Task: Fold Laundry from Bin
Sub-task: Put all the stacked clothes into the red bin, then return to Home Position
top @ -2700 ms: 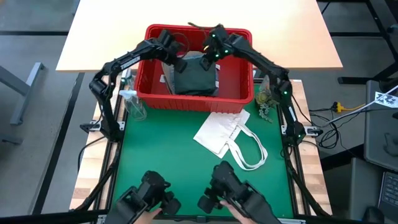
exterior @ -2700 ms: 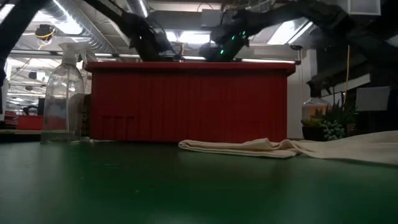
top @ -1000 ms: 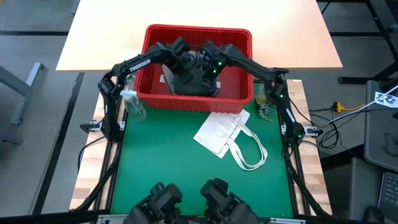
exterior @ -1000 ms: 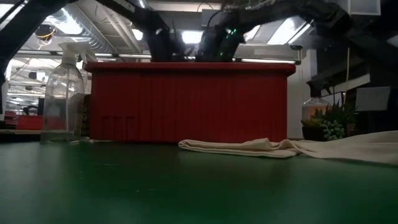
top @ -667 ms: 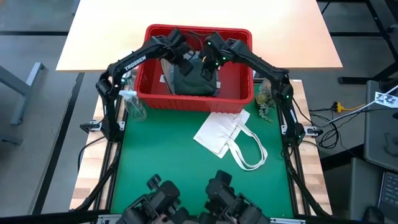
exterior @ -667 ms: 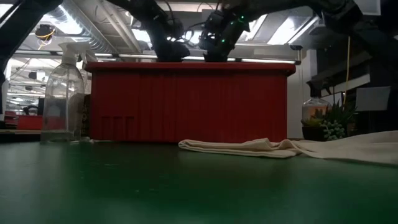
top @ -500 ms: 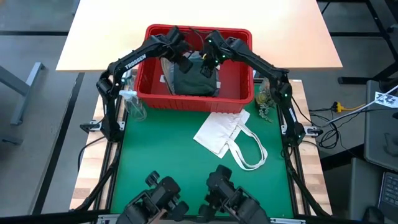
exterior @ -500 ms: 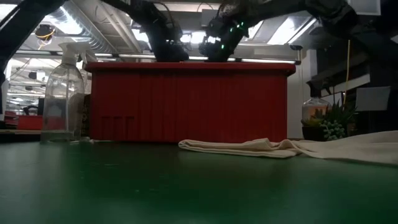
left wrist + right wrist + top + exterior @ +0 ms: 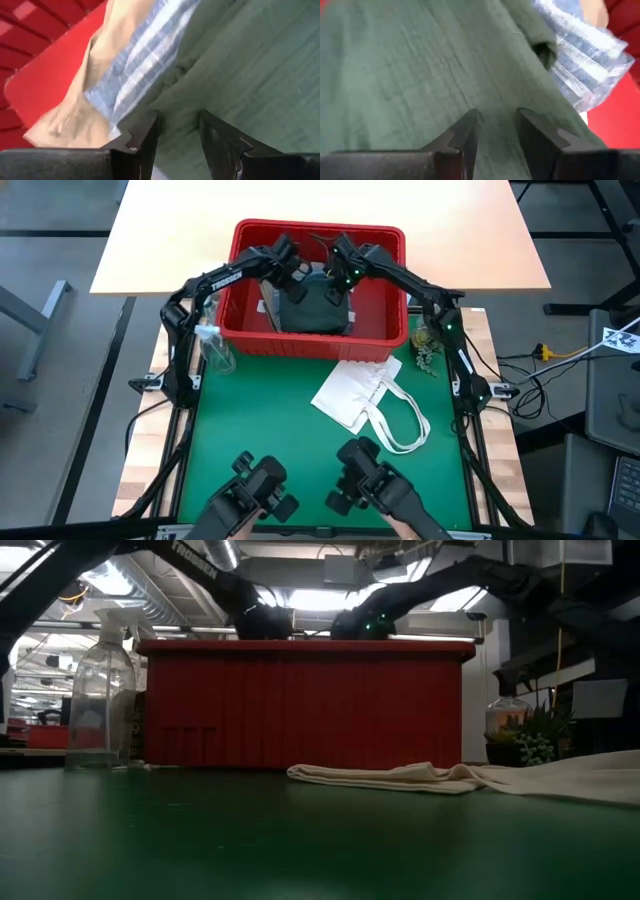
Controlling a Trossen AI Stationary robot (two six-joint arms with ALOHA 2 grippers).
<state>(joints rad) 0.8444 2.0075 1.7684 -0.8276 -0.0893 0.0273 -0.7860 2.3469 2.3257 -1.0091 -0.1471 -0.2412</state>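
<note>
The red bin (image 9: 385, 330) stands at the table's far side and holds the laundry. On top of the pile lies a dark green garment (image 9: 318, 308). Beneath it show a blue-white striped shirt (image 9: 145, 55) and a tan garment (image 9: 70, 122). Both arms reach into the bin from either side. My left gripper (image 9: 178, 132) and my right gripper (image 9: 497, 125) are open and slant down onto the green garment's top, with green cloth (image 9: 445, 70) showing in each gap. In the low view the bin wall (image 9: 300, 700) hides both grippers. My left gripper has its fingertips (image 9: 145, 135) at the dark green garment's top, slanting down from the table's left; I cannot tell whether they touch it. My right gripper has its fingertips (image 9: 465, 130) at the same garment, slanting down from the right; whether they touch it I cannot tell.
A flat white tote bag (image 9: 368, 398) with loop handles lies on the green mat in front of the bin. A clear spray bottle (image 9: 215, 350) stands at the bin's left corner and a small plant (image 9: 426, 348) at its right. Two more arms (image 9: 300, 495) sit at the near edge.
Both grippers sank toward the dark green garment and tipped steeper. The garment lies as before. The gaps between the fingers look unchanged.
</note>
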